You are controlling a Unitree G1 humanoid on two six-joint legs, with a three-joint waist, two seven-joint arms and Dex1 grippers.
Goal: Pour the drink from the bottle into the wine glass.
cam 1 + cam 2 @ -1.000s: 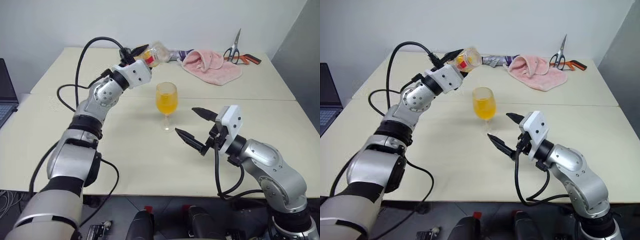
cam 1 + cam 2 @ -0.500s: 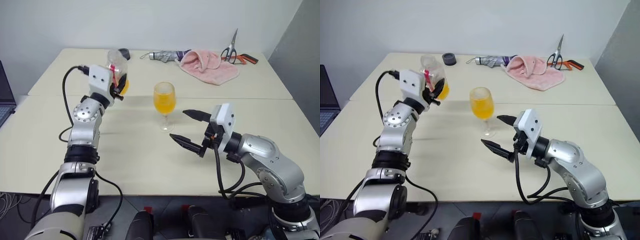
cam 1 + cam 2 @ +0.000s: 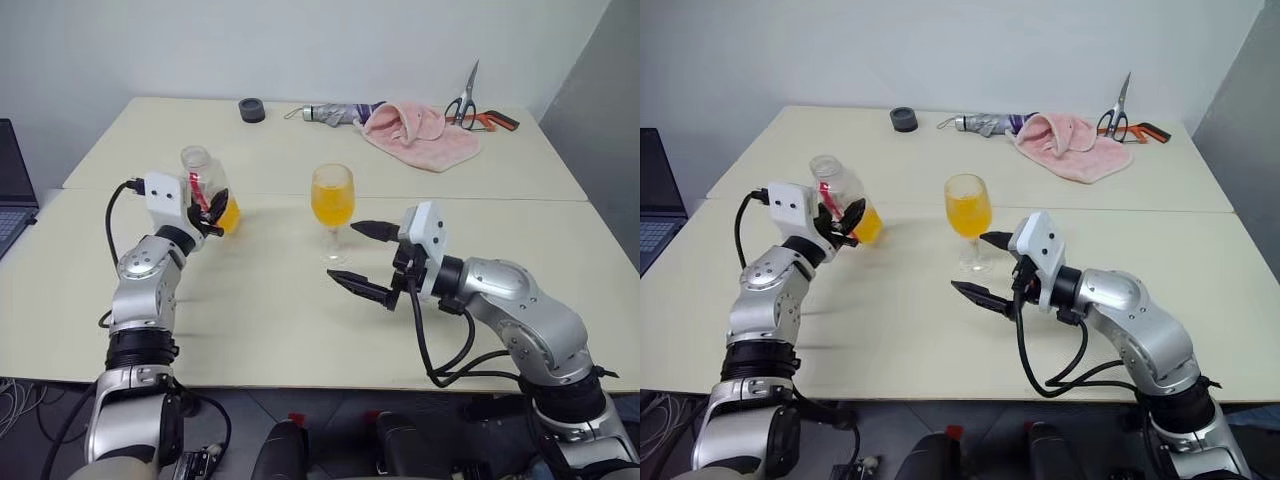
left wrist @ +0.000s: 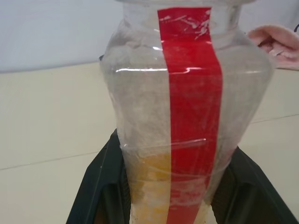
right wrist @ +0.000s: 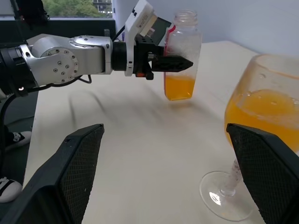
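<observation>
You have two cream tables (image 3: 300,330) pushed together in front of a pale wall, with the seam between them running just beyond both grippers.

The left gripper (image 3: 207,212) is pinched tight on the bottle (image 3: 205,185), holding it upright and well clear of the tabletop. The right wrist view gives you the side profile: black fingers (image 5: 170,63) clamp the bottle's middle, its mouth is uncapped, and the drink (image 5: 179,88) fills only its lowest part, below the fingers. The left wrist view adds what that one cannot: the red label stripe (image 4: 194,112) faces the camera, running the bottle's full height between the two pads.

The right gripper (image 3: 362,262) hangs with its fingers spread wide and nothing between them. The wine glass (image 3: 333,205) stands just beyond its fingertips, foot flat on the table, bowl mostly full of orange liquid (the right wrist view shows the liquid well below the rim). From the left gripper, the glass is off to its right, well apart from the bottle.

From the head views, far beyond both hands along the back of the table, you can pick out a small dark round thing (image 3: 252,109), a folded umbrella (image 3: 335,111), a pink towel (image 3: 420,130) and dark-handled scissors (image 3: 475,105). A laptop's (image 3: 15,195) edge shows out past the left arm.
</observation>
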